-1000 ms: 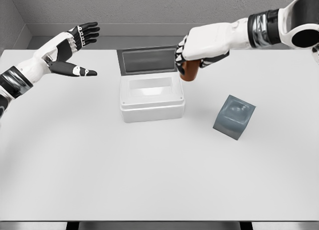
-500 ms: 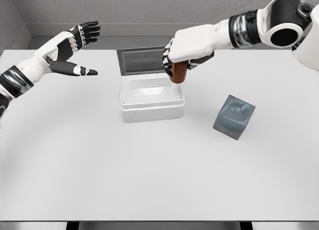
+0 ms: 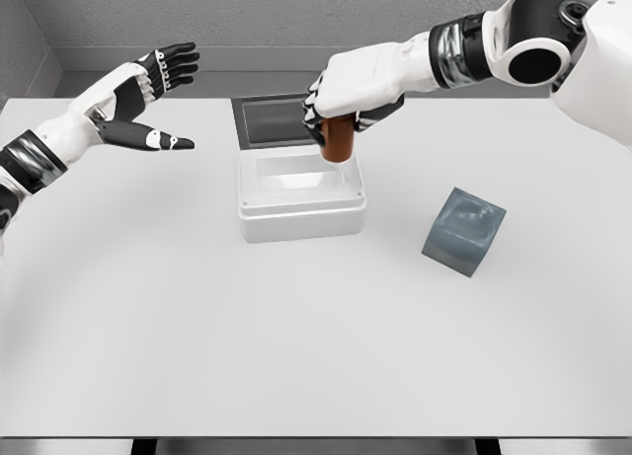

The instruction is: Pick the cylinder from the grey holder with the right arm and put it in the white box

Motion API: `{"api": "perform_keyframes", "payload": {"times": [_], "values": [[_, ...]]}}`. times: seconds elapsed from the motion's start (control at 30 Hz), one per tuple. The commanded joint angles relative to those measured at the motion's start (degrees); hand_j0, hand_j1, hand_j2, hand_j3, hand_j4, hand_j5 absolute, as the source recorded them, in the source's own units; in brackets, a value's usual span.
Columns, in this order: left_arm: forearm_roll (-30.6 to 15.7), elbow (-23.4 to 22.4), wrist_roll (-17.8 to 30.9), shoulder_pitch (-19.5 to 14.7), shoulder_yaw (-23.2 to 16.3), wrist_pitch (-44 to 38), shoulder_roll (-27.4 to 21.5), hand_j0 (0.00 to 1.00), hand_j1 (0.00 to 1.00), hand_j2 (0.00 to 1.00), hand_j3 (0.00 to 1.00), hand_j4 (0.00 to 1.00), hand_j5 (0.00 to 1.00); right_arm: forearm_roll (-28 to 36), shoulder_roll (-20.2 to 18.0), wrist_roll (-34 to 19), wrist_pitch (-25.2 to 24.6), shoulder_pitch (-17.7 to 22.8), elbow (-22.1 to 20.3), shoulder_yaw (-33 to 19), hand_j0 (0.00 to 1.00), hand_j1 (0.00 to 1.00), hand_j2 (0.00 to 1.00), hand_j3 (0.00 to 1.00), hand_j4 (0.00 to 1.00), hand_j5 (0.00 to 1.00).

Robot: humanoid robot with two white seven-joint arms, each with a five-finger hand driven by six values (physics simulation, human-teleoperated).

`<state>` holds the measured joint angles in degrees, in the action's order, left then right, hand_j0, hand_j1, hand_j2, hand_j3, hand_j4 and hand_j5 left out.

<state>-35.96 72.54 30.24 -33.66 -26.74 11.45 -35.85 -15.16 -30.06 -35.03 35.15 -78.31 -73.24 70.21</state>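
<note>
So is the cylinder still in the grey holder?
No, the right hand grips the cylinder above the white box; the holder sits empty.

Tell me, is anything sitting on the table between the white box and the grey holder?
No. In the head view, only bare table separates the box from the holder.

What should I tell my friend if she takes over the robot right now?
Right hand: shut on the brown cylinder, holding it upright over the right part of the open white box.
Left hand: open, holding nothing, raised over the table's far left.
Grey holder: empty, sitting tilted on the table to the right of the box.
Done: cylinder is out of the holder and above the box.
Left: probably lower it in, let go, and pull the hand away.
</note>
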Motion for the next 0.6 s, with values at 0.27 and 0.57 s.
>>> {"api": "perform_keyframes", "payload": {"times": [0.27,0.57], "values": [[-0.3,-0.1,0.0,-0.1,0.0,0.1,0.0,1.0,1.0,1.0,1.0,1.0,1.0,-0.9,1.0,0.0,-0.1,0.0,0.2,-0.6,1.0,1.0,1.0,1.0,1.0,1.0],[-0.3,-0.1,0.0,-0.5,0.0,0.0,1.1,1.0,1.0,1.0,1.0,1.0,1.0,-1.0,0.9,0.0,-0.1,0.1,-0.1,-0.8,1.0,1.0,1.0,1.0,1.0,1.0]]}}
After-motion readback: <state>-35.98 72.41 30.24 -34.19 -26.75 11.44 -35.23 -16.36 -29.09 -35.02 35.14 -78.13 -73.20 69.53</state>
